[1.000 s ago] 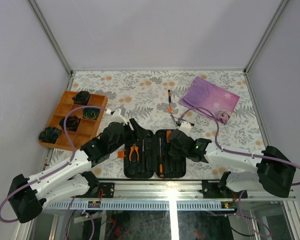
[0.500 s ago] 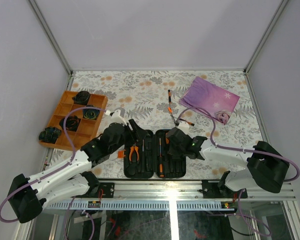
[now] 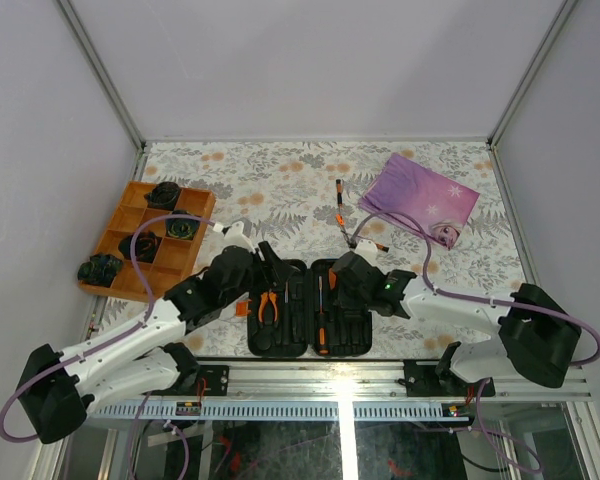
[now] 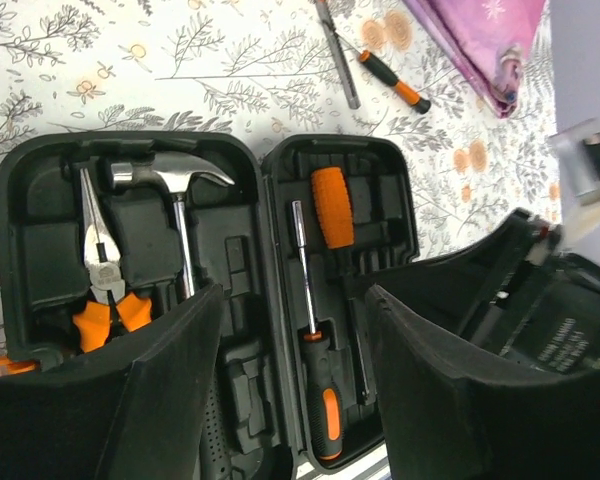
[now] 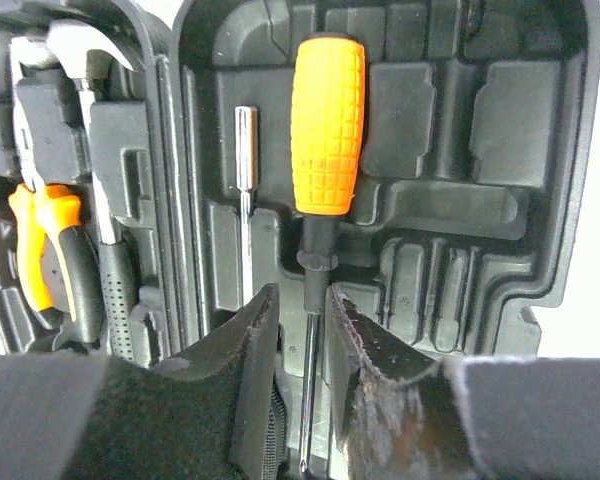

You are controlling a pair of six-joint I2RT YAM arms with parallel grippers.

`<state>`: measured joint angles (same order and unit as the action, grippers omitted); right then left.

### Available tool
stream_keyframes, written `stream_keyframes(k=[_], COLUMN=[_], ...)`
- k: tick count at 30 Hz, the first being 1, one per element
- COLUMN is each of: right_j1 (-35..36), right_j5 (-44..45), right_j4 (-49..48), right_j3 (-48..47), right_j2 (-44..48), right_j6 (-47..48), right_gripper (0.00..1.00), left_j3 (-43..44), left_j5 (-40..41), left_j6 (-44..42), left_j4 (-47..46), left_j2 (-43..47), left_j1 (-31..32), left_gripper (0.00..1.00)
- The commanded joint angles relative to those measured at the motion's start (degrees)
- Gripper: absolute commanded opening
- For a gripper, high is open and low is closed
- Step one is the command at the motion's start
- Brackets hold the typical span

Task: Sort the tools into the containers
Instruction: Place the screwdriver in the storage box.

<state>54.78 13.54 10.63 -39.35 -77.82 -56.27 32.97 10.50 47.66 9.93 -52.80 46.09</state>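
Right wrist view, item one: orange-handled screwdriver [image 5: 327, 125], count one, lying in a moulded slot in the right half of the open tool case [image 5: 500, 120]. Its long axis runs straight ahead of the right gripper [image 5: 303, 300], handle away from the fingers and shaft passing between them. The jaws are narrowly parted, with a sliver of gap on each side of the shaft, so they appear to grip nothing.

- **Slim driver** [image 5: 245, 150]: one, in the same half, parallel and just left of it.
- **Pliers** [image 5: 40, 230]: one, seated in the left half.
- **Hammer** [image 4: 170, 180]: one, seated in the left half.
- **Left gripper** [image 4: 290, 295]: hangs over the case, jaws wide and empty.
- **Loose tools:** two, on the floral table beyond the case's far right corner.
  - Grey-shafted piece [image 4: 338, 60], lying roughly lengthwise away from the arms.
  - Black-and-orange screwdriver [image 4: 395, 82], set diagonally beside it.
  - Both are nearer the right arm, so picking them up is probably its next job once it clears the seated shaft.
- **Orange tray** [image 3: 130, 215]: one, far left.
- **Black coiled lumps** [image 3: 163, 193]: four, in or at the tray.
- **Purple cloth** [image 3: 420, 200]: one, far right.
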Motion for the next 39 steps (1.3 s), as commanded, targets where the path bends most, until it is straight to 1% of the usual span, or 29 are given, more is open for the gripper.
stream_keyframes(k=[1, 5, 7, 13, 19, 24, 31, 39], right_j1=[-0.5, -2.4, -3.8, -8.0, -8.6, -8.6, -8.7, -8.6], right_j5=[3.1, 2.9, 0.8, -6.5, -11.0, -10.2, -8.4, -11.0], right_j4=[2.4, 4.4, 4.0, 2.0, 3.6, 7.1, 11.2, 11.4], right_j3=[-3.6, -5.6, -6.0, -8.0, -11.8, -14.1, -15.6, -15.2], right_j2=[3.3, 3.1, 2.8, -1.0, -6.6, -9.2, -10.0, -11.0], right_j6=[4.3, 7.6, 9.3, 13.5, 15.6, 15.9, 16.3, 16.1], right_gripper=[0.3, 0.27, 0.26, 0.24, 0.23, 0.23, 0.23, 0.23], left_j3=[1.2, 1.6, 1.7, 0.0, -1.7, -1.7, -0.8, -1.2], left_j5=[-0.5, -1.6, -2.0, -1.1, 1.4, 2.7, 4.4, 3.8], left_j6=[-1.8, -2.3, -1.7, 2.9, 6.0, 5.9, 4.8, 4.9], left_j4=[1.7, 2.7, 3.2, 3.7, 4.0, 4.9, 7.1, 6.7], left_j2=[-1.3, -2.8, -3.4, -3.1, -2.7, -3.2, -3.8, -6.1], left_j1=[-0.3, 0.2, 1.1, 6.1, 9.8, 10.4, 10.4, 10.3], left_gripper=[0.56, 0.51, 0.5, 0.5, 0.5, 0.5, 0.51, 0.51])
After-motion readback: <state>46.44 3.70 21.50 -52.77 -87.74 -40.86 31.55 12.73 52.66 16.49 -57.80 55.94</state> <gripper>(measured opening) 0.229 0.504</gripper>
